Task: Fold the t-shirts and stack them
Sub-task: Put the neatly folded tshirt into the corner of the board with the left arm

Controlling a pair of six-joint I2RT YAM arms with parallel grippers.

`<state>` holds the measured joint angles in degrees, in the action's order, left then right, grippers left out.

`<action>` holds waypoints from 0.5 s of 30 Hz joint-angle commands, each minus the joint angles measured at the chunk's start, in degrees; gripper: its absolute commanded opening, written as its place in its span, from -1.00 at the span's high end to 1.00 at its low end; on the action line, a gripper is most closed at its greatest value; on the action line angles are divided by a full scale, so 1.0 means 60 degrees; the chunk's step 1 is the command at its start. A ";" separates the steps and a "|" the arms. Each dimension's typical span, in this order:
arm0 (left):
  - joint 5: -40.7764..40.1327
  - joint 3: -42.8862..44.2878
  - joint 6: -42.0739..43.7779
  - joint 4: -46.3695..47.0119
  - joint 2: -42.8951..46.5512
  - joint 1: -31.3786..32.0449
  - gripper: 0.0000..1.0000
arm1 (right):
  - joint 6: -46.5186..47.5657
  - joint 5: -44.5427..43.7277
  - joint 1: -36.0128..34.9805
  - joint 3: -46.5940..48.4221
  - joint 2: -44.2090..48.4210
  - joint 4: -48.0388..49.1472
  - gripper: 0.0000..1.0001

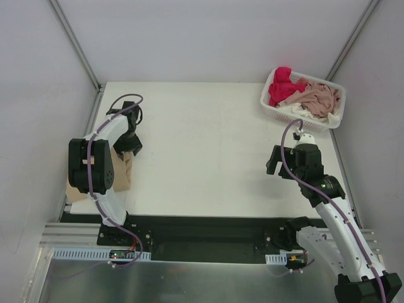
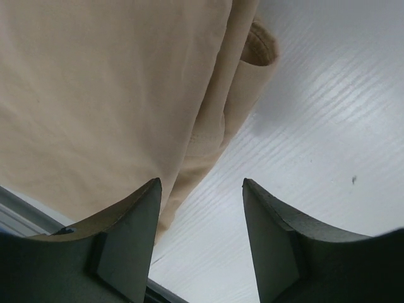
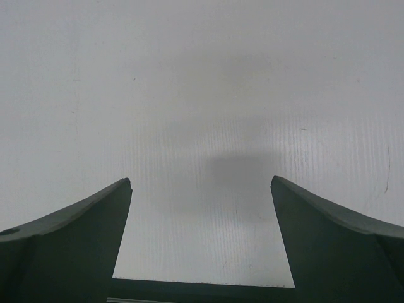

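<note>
On the left near corner of the white table (image 1: 208, 151), a large tan-beige t-shirt (image 2: 95, 95) is laid in a folded bundle. It reaches the table's edge and is partly hidden under the left arm in the top view. A folded hem and a sleeve opening are seen along its side in the left wrist view.

At the far right corner, a white plastic lattice basket (image 1: 273, 108) is set at an angle. Three crumpled shirts are held in it: a bright red-pink t-shirt (image 1: 281, 87) at the left end, a dusty pink t-shirt (image 1: 319, 98) across the middle and right, and a white t-shirt (image 1: 293, 110) along the near side.

The left gripper (image 2: 201, 183) is held over the border of the tan-beige shirt with its jaws parted and nothing between them. One finger (image 2: 126, 240) is seen against the cloth, the other against bare table.

The right gripper (image 3: 201, 180) is held over bare table near the basket's near side, spread wide, and nothing is gripped.
</note>
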<state>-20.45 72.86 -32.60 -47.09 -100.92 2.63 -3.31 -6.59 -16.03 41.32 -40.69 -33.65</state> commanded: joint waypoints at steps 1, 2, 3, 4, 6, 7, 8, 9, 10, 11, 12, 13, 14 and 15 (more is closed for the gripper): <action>-0.0518 -0.0102 -0.0265 0.0085 -0.0507 0.0015 -0.08 | 0.0127 0.0044 0.0050 -0.0046 -0.0001 0.0232 -0.93; -0.0576 -0.0131 -0.0250 0.0085 -0.0610 0.0030 -0.07 | 0.0098 0.0029 0.0064 -0.0046 -0.0001 0.0261 -0.93; -0.0678 -0.0190 -0.0265 0.0099 -0.0756 0.0015 -0.05 | 0.0112 0.0014 0.0050 -0.0046 -0.0001 0.0247 -0.93; -0.0708 -0.0234 -0.0265 0.0099 -0.0830 0.0015 0.03 | 0.0112 0.0000 0.0050 -0.0046 -0.0016 0.0247 -0.93; -0.0883 -0.0423 -0.0323 0.0099 -0.0947 0.0030 0.27 | 0.0098 -0.0015 0.0050 -0.0061 -0.0030 0.0261 -0.93; -0.0913 -0.0512 -0.0367 0.0099 -0.0962 0.0030 0.35 | 0.0112 -0.0029 0.0050 -0.0061 -0.0059 0.0276 -0.93; -0.1000 -0.0585 -0.0426 0.0099 -0.0962 0.0015 0.63 | 0.0112 -0.0030 0.0050 -0.0061 -0.0060 0.0291 -0.93; -0.1016 -0.0760 -0.0528 0.0099 -0.0977 0.0030 0.78 | 0.0112 -0.0044 0.0050 -0.0061 -0.0103 0.0276 -0.93; -0.0958 -0.0849 -0.0572 0.0143 -0.0934 0.0030 0.95 | 0.0098 -0.0015 0.0050 -0.0061 -0.0118 0.0291 -0.93; -0.0943 -0.0951 -0.0616 0.0129 -0.0919 0.0044 1.00 | 0.0083 0.0014 0.0050 -0.0061 -0.0147 0.0305 -0.93; -0.1059 -0.1198 -0.0718 0.0143 -0.0817 0.0088 1.00 | 0.0083 0.0000 0.0050 -0.0046 -0.0191 0.0291 -0.93; -0.1147 -0.1346 -0.0763 0.0129 -0.0758 0.0190 1.00 | 0.0098 0.0014 0.0050 -0.0046 -0.0192 0.0291 -0.93; -0.1206 -0.1507 -0.0807 0.0129 -0.0598 0.0234 1.00 | 0.0083 0.0014 0.0050 -0.0060 -0.0206 0.0305 -0.93; -0.1293 -0.1828 -0.0952 0.0143 -0.0509 0.0293 1.00 | 0.0083 0.0000 0.0050 -0.0061 -0.0192 0.0320 -0.93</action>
<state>-26.04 66.96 -34.76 -45.12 -106.41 3.05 -3.33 -6.61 -16.03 41.32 -41.76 -33.63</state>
